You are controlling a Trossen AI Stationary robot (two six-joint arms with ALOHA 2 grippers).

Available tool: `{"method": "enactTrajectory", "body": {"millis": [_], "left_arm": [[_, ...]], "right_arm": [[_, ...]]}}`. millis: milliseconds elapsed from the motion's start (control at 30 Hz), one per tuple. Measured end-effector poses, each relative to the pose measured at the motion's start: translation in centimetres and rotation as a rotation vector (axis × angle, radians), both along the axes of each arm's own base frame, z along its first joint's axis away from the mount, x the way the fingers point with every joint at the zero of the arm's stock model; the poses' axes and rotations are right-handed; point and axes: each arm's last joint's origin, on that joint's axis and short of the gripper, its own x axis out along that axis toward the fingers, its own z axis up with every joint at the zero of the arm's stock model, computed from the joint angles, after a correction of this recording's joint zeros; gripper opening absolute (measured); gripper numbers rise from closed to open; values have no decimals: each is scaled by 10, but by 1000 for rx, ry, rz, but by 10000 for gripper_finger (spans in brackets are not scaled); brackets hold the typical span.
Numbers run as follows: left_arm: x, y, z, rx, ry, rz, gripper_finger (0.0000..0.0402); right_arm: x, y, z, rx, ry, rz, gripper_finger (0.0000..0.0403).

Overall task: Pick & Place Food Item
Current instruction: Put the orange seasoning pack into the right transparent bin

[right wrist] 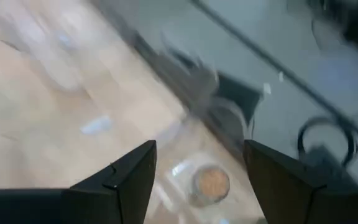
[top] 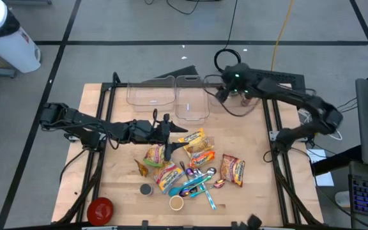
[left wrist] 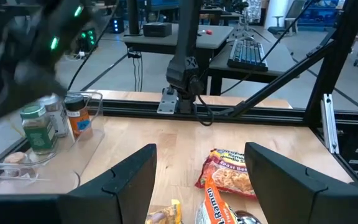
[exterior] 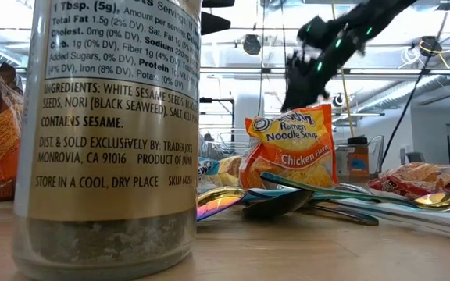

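1. The left gripper [top: 166, 122] is hanging over the middle of the table with its fingers spread wide, and it is holding nothing.
2. Just under and beside the left gripper, a pile of food packets is lying on the wooden table [top: 248, 191]. A ramen packet [top: 194, 138] is lying closest to its tips, and another noodle packet [top: 232, 170] is sitting farther off.
3. Some spoons [top: 200, 182] and a small dark cap [top: 146, 189] are lying in the pile too, past the packets.
4. I think the left arm is getting ready to pick up a packet. Next it needs to go down over the ramen packet and squeeze shut on it.
5. Ahead of the left gripper, two clear bins are sitting at the back of the table. The left clear bin [top: 151, 91] is looking empty from above.
6. The right clear bin [top: 192, 102] is looking empty from above as well.
7. The right gripper [top: 225, 91] is hanging over the back edge, right of the bins, with its fingers wide apart and nothing between them.
8. Just by the right gripper, some small spice jars [left wrist: 42, 127] are standing together in a clear tray [left wrist: 73, 171]. I think it is done putting a jar there.
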Motion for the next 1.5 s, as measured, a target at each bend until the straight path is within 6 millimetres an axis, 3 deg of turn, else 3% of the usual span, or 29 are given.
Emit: {"method": "enactTrajectory", "body": {"millis": [167,300,500,800,933,1067,1233,1367,1500], "left_arm": [[0,0,0,0,0,0,248],[0,0,-2,2,18,-1,248],[-1,-5,-2,-30,21,-14,248],[-2,-11,-3,-34,29,-35,248],[-4,-11,-13,-72,133,-26,248],[-11,-20,-14,-157,305,-117,248],[-25,-56,-4,-198,646,-283,248],[-36,-87,6,-119,872,-252,248],[-38,-106,10,-151,1011,-263,248]], "right_arm": [[-16,53,44,-62,-101,154,235],[-25,100,59,-20,-251,382,235],[-27,165,44,34,-448,741,232],[-19,245,-4,-16,-611,1136,227],[-18,260,-14,-38,-602,1214,226],[-20,261,-10,-80,-613,1140,226],[-21,258,-8,-112,-615,1079,226],[-21,258,-8,-117,-619,1082,226],[-21,258,-6,-125,-639,1078,226]]}}
